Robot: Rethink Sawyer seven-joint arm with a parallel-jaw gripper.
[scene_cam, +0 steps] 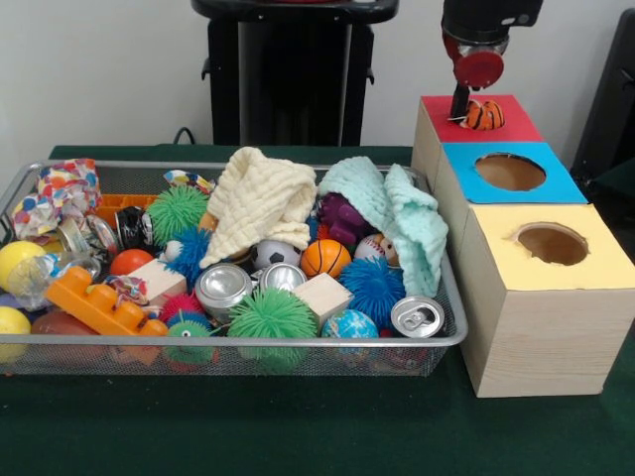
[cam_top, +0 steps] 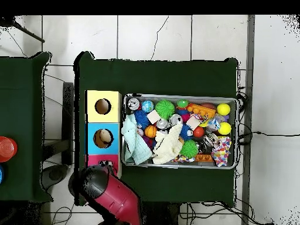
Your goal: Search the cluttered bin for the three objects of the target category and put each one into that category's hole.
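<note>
The orange plush with black tiger stripes (scene_cam: 484,115) rests at the round hole in the red surround (scene_cam: 516,124) on the far wooden box. My gripper (scene_cam: 462,103) hangs right over the plush's left side, touching or nearly touching it; I cannot tell whether it grips it. In the overhead view my red arm (cam_top: 111,193) covers the gripper, beside the red surround (cam_top: 94,159). The silver wire-mesh bin (scene_cam: 248,341) is full of clutter; it also shows in the overhead view (cam_top: 179,96). No tan-brown bear-like plush shows in the bin.
Blue-surround opening (scene_cam: 510,172) and yellow-surround opening (scene_cam: 552,243) stand nearer the camera; something tan shows inside the blue one (cam_top: 103,138). The bin holds a cream cloth (scene_cam: 260,203), a mint cloth (scene_cam: 397,213), spiky balls, sports balls, cans, wooden blocks and an orange brick (scene_cam: 99,302).
</note>
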